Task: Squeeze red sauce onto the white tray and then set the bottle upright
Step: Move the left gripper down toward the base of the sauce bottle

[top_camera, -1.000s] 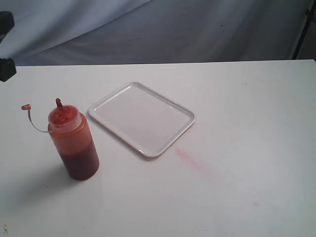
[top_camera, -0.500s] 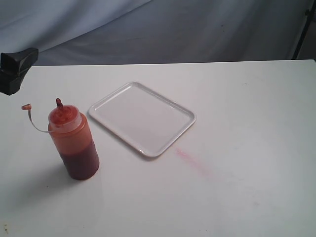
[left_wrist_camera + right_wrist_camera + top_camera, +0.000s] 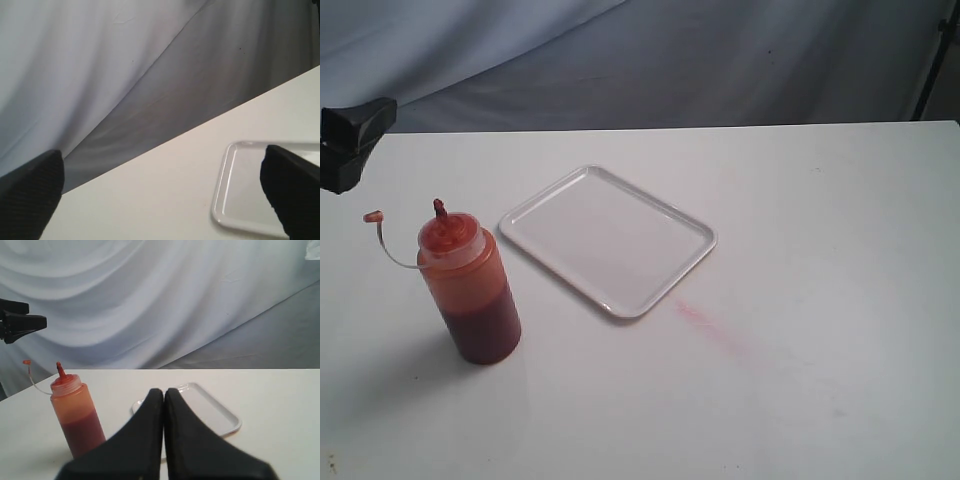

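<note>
The exterior view shows us the bottle (image 3: 470,290) upright at lower left of the tabletop (image 3: 820,250), the white tray (image 3: 610,240) at center, and the left jaws at the upper-left edge, well apart from the bottle. Only our wrist views show the left jaws spread wide and the right jaws pressed together.

The bottle (image 3: 465,275) is red-orange, its red sauce (image 3: 486,328) darker; white tray (image 3: 610,235) and table (image 3: 820,280) plain, smear (image 3: 715,330) pink.

Soft, even, cool-toned light, fairly bright. In the exterior view the bottle (image 3: 470,290) casts a faint diffuse shadow toward lower left. The white tray (image 3: 608,238) shows mild sheen. Up close, the right gripper (image 3: 164,392) is dark and blurred
</note>
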Robot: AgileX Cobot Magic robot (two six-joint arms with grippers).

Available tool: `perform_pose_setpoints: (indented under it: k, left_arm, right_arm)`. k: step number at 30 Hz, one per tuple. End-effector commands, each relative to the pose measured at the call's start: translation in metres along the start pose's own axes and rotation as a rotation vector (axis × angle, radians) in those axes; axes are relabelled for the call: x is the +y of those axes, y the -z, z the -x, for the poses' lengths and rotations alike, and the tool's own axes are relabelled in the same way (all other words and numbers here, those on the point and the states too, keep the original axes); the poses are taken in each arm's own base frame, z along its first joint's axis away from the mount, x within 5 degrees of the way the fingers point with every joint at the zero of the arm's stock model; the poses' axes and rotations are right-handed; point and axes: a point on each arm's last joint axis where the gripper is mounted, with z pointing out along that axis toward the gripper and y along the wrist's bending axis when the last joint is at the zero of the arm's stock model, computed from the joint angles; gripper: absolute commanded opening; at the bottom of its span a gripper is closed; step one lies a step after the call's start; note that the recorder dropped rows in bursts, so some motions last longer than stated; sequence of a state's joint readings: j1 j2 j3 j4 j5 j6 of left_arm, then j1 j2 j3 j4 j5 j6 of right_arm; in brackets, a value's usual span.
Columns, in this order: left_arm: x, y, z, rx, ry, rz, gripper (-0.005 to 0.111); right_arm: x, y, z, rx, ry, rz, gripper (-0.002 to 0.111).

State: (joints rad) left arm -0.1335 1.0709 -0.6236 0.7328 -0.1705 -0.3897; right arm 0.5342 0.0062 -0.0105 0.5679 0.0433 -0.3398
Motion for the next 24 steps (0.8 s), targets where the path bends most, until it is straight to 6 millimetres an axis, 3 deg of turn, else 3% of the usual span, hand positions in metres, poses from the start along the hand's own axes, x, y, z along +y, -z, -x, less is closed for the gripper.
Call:
perform_pose_setpoints:
  k: [1, 11, 17, 21, 24]
  left_arm:
    - [0.003, 0.001, -0.008, 0.105, -0.070, 0.036, 0.105]
    - [0.009, 0.006, -0.018, 0.231, -0.060, 0.102, 0.105]
    - [0.013, 0.013, -0.017, 0.263, 0.044, 0.141, 0.105]
    - [0.024, 0.028, -0.015, 0.395, 0.059, 0.243, 0.105]
    - [0.021, 0.033, -0.026, 0.496, 0.092, 0.235, 0.105]
  right_arm:
    - [0.000, 0.001, 0.004, -0.026, 0.014, 0.001, 0.000]
    - [0.000, 0.001, 0.004, -0.026, 0.014, 0.001, 0.000]
    - [0.000, 0.001, 0.004, -0.026, 0.019, 0.001, 0.000]
    - [0.000, 0.001, 0.004, -0.026, 0.019, 0.001, 0.000]
    - [0.000, 0.001, 0.004, -0.026, 0.019, 0.001, 0.000]
